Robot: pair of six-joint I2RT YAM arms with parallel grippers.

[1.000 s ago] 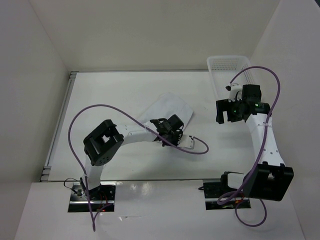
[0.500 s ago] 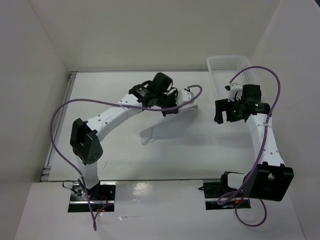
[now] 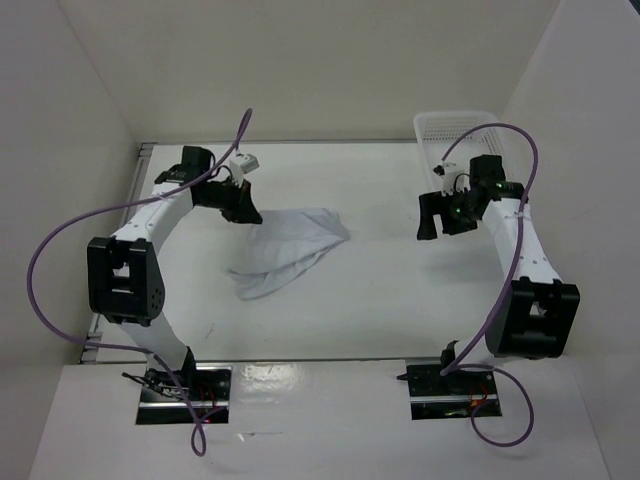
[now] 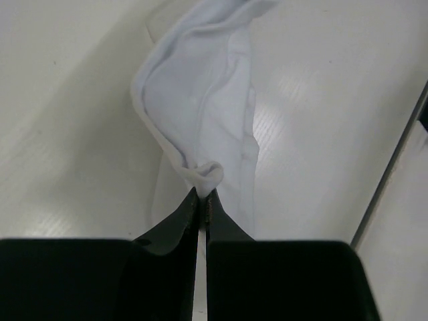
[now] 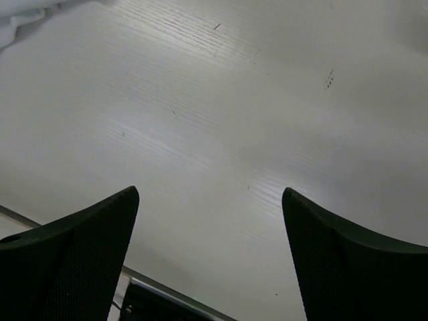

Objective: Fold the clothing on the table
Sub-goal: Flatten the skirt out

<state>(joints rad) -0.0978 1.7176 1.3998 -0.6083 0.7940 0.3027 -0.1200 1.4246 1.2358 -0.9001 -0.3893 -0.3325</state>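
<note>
Swung far left since earlier, with left claw (image 4: pixel 202 194) pinched shut on hem of clothing (image 3: pixel 290 250), trailing it over bench (image 3: pixel 400 300) left of centre. Meanwhile right claw (image 3: pixel 432 215) gaping, empty. Risk of slipping from thin pinch, or bunching under drag.

Clothing (image 4: pixel 200 100): thin white cloth, soft, wrinkled, matt.
Table (image 5: pixel 221 120): smooth matt white top, faint fine grain lines, few dark specks.
Basket (image 3: pixel 455 128): white plastic mesh.
Right gripper (image 5: pixel 209 192): fingers (image 5: pixel 73 261) black, matt, finely textured.
</note>
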